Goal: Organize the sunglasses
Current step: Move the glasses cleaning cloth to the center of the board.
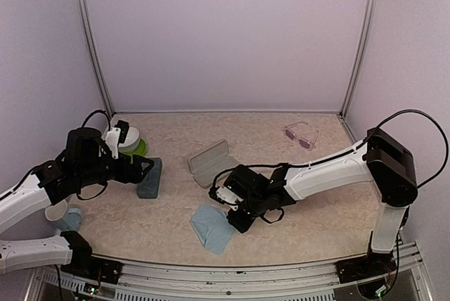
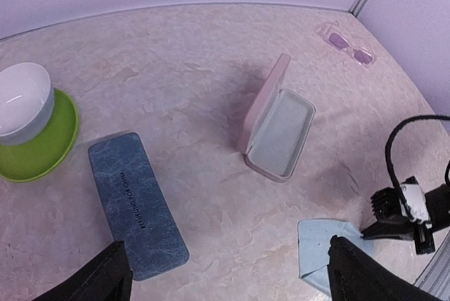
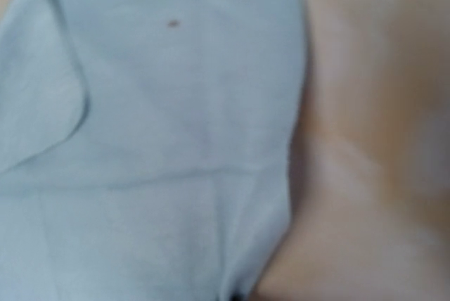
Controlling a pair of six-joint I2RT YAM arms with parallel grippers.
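One pair of sunglasses (image 1: 301, 135) with a clear frame and purplish lenses lies at the back right of the table, far from both arms; the left wrist view shows these sunglasses (image 2: 349, 46) at its upper right. My right gripper (image 1: 238, 218) is down on a light-blue cloth (image 1: 211, 229) near the front middle. It is shut, and the cloth (image 3: 176, 139) fills most of its wrist view, bunching at the bottom edge. My left gripper (image 1: 144, 167) hovers open over the blue-grey case (image 2: 137, 202), holding nothing.
An open pink case (image 1: 209, 162) lies mid-table with its lid up. A white bowl (image 2: 21, 107) sits on a green plate (image 2: 53, 150) at the back left. Another light-blue cloth (image 1: 70, 219) lies by the left arm.
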